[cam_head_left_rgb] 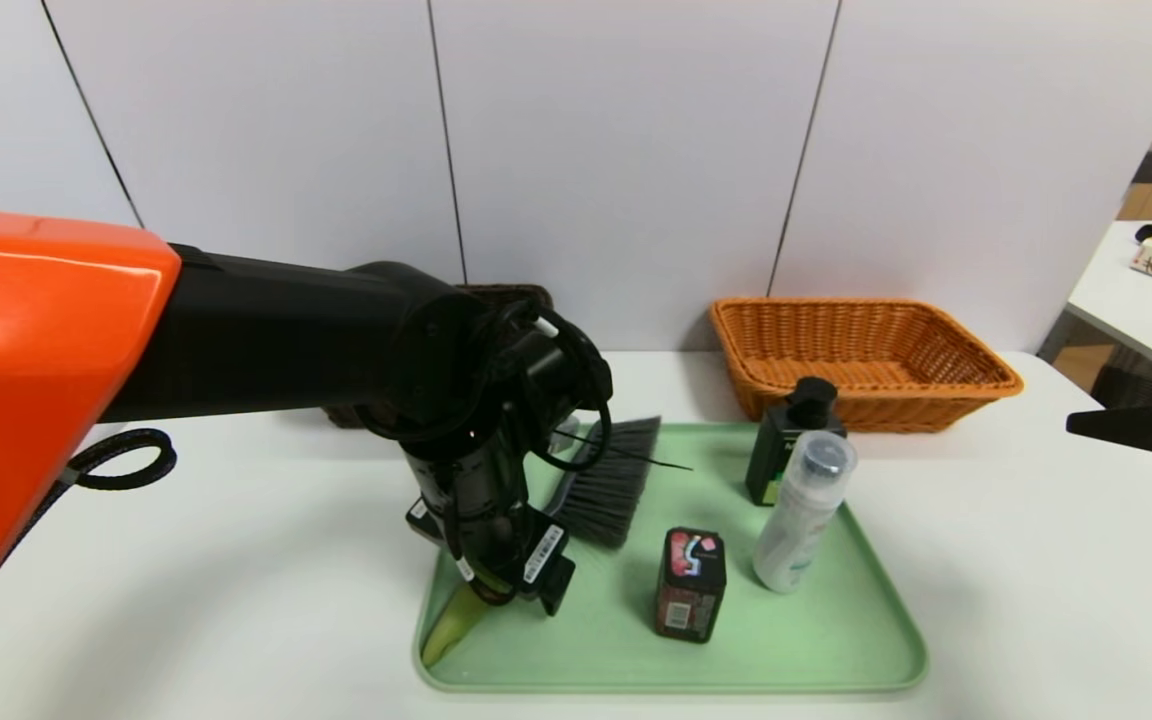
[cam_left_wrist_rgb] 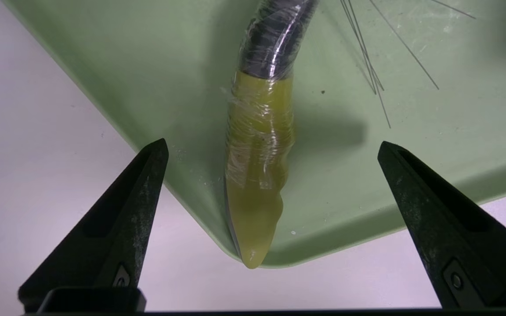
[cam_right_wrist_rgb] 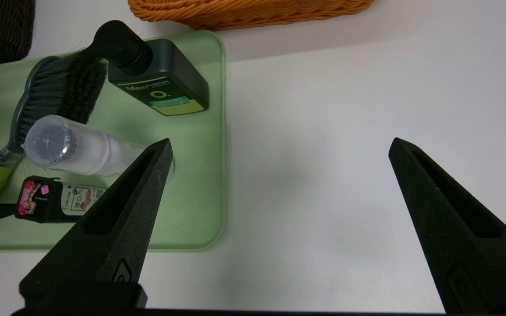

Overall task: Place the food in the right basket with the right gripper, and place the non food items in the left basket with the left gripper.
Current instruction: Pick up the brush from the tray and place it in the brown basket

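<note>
On the green tray (cam_head_left_rgb: 836, 640) lie the brush (cam_head_left_rgb: 611, 490) with its lime-green handle (cam_left_wrist_rgb: 257, 175), the black food packet (cam_head_left_rgb: 690, 583), the white bottle (cam_head_left_rgb: 801, 515) and the dark green pump bottle (cam_head_left_rgb: 791, 450). My left gripper (cam_left_wrist_rgb: 272, 147) hangs open just above the handle's end at the tray's near left corner, one finger on each side, touching nothing. My right gripper (cam_right_wrist_rgb: 279, 147) is open over bare table to the right of the tray, holding nothing. The orange right basket (cam_head_left_rgb: 861, 360) stands behind the tray. The dark brown left basket (cam_head_left_rgb: 511, 293) is mostly hidden behind my left arm.
The white table (cam_head_left_rgb: 1036, 600) runs wide on both sides of the tray. A second table (cam_head_left_rgb: 1136, 300) with a box on it stands at the far right. A white wall closes the back.
</note>
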Tool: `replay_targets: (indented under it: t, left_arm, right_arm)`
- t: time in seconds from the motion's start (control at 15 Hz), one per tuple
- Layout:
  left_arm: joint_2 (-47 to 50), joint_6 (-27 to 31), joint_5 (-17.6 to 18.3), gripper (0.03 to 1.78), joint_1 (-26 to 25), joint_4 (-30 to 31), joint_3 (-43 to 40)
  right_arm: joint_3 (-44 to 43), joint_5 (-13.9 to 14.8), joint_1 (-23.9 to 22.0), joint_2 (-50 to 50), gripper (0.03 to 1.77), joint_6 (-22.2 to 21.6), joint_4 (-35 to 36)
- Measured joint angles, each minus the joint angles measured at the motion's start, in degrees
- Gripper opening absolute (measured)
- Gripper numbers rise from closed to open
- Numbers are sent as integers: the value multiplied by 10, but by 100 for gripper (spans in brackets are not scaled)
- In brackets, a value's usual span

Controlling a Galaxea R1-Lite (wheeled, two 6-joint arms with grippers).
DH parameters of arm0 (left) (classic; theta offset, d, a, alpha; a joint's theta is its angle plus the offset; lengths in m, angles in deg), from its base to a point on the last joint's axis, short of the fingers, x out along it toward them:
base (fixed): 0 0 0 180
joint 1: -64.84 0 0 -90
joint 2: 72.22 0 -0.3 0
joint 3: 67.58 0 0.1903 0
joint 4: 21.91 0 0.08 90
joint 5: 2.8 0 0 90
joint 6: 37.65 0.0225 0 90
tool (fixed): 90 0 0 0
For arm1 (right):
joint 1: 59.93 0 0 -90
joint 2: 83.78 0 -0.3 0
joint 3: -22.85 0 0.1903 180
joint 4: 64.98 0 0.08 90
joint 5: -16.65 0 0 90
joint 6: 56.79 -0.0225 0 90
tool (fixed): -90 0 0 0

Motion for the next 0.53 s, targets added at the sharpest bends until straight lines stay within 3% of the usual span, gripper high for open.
replay_targets:
  t: [0.33,0.53]
  left_arm:
    - [-6,12,2,169,-4,0,0]
    - [-6,25,37,169,-12,0,5]
  right_arm:
    - [3,-1,-1,0,170,0,0]
    - [6,-1,-1,0,170,0,1]
